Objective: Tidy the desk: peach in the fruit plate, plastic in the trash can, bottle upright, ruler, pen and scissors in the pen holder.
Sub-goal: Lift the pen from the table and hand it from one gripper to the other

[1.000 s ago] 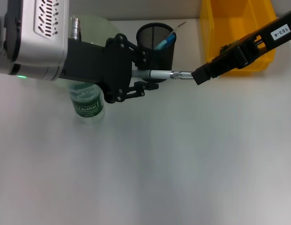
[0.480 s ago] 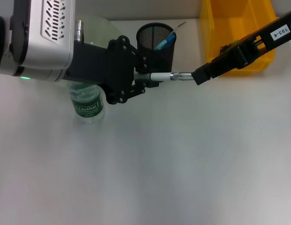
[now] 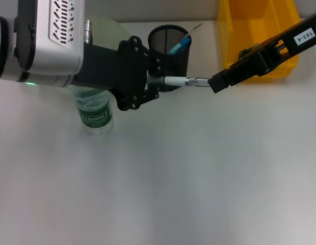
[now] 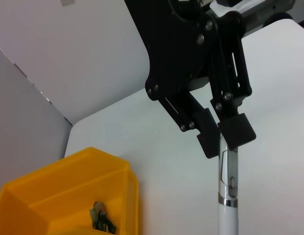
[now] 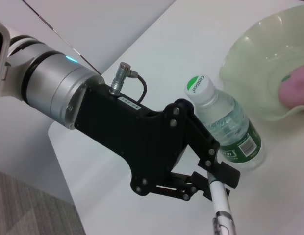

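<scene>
A white pen (image 3: 174, 80) hangs level in the air in front of the black mesh pen holder (image 3: 168, 43), held at both ends. My left gripper (image 3: 154, 87) is shut on its white end, seen up close in the right wrist view (image 5: 211, 180). My right gripper (image 3: 215, 82) is shut on its metal clip end (image 4: 221, 139). The bottle (image 3: 97, 115) stands upright with its green cap (image 5: 197, 84) on. The peach (image 5: 294, 90) lies in the pale green fruit plate (image 5: 255, 63). Crumpled plastic (image 4: 100, 218) lies inside the yellow trash can (image 3: 255, 35).
A blue-tipped item (image 3: 179, 45) sticks out of the pen holder. The left arm's big grey body (image 3: 46, 41) covers most of the fruit plate in the head view. White desk stretches out toward the front.
My left gripper's fingers have drawn together onto the pen's white end, and that arm has edged slightly right. The right gripper and the pen have stayed in place.
</scene>
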Controlling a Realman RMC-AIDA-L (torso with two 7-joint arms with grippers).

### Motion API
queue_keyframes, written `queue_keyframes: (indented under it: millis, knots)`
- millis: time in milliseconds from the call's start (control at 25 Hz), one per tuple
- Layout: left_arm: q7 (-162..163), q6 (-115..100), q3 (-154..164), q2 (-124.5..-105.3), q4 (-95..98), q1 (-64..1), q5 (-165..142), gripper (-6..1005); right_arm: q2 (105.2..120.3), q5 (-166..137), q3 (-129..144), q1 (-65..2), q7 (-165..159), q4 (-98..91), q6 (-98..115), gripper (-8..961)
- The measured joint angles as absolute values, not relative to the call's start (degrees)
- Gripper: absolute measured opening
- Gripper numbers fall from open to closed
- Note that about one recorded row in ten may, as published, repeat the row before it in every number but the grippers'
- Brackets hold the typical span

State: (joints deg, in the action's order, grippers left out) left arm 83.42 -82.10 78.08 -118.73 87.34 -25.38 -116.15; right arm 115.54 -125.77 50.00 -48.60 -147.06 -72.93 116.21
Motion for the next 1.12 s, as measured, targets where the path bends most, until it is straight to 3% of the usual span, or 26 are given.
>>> queue_keyframes:
  millis: [240, 800, 1120]
  knots:
    - [83.35, -81.75, 78.12, -118.68, 87.53, -25.01, -116.14, 153, 115.45, -125.58, 49.6, -49.13, -147.82, -70.56, 116.52, 192]
    - [82.62, -80.0, 78.66, -118.65, 87.25, -24.22, -116.18, 155, 115.22, -125.49, 49.44, -48.44, -148.16, -72.0, 116.71, 511]
    - [82.61, -77.5, 77.87, -118.65, 86.84, -23.34, -115.79, 164, 114.87, -122.32, 47.66, -44.09, -147.95, -80.3, 117.26, 575]
